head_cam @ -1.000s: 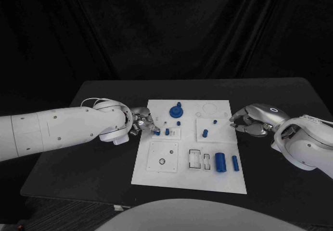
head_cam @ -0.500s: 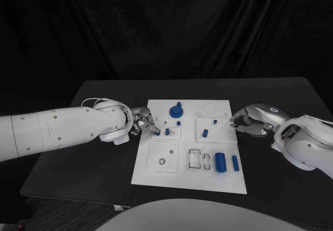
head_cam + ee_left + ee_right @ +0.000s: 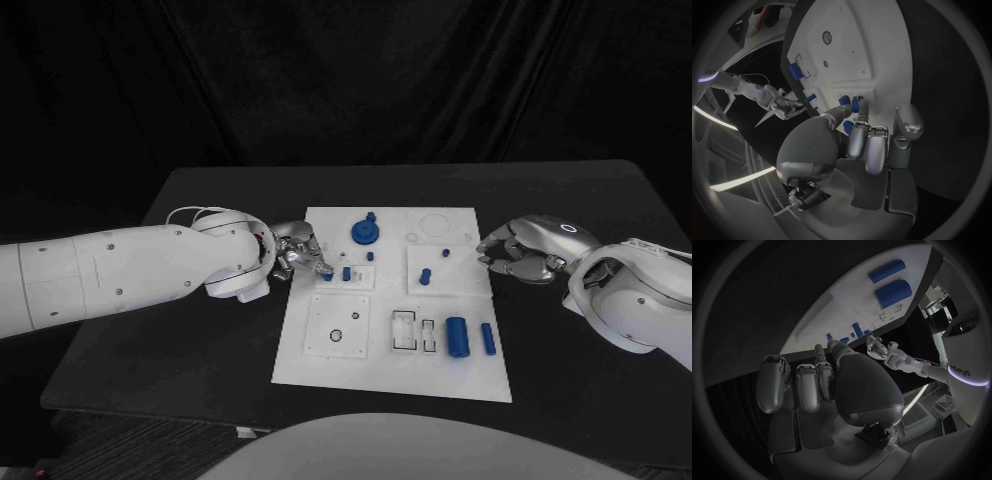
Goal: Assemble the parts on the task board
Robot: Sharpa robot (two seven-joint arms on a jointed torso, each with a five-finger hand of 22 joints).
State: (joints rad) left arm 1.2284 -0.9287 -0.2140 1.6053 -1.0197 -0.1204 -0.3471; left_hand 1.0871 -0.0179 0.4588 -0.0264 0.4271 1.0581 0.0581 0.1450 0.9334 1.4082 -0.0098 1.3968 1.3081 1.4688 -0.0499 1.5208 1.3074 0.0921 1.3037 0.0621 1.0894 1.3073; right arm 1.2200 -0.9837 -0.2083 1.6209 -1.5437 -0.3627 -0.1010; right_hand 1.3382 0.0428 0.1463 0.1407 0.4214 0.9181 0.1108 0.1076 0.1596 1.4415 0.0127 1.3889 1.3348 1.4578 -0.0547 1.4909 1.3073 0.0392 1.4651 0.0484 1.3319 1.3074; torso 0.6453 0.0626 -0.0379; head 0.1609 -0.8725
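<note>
The white task board [image 3: 378, 355] lies mid-table. My left hand [image 3: 296, 255] rests at its left edge, thumb and a finger pinching a small blue peg [image 3: 326, 272] beside a second peg [image 3: 346, 272]. In the left wrist view the left hand [image 3: 867, 142] has its fingertips [image 3: 862, 107] at the pegs [image 3: 854, 104]. My right hand [image 3: 519, 252] sits at the board's right edge with its fingers curled in on nothing; the right wrist view shows the right hand [image 3: 817, 385] near the board [image 3: 836, 305].
On the board stand a blue round knob [image 3: 366, 232] and more small pegs [image 3: 428, 275]. A large blue cylinder [image 3: 457, 337] and a slimmer one [image 3: 489, 339] lie at its lower right. Bare black table [image 3: 188, 350] surrounds the board.
</note>
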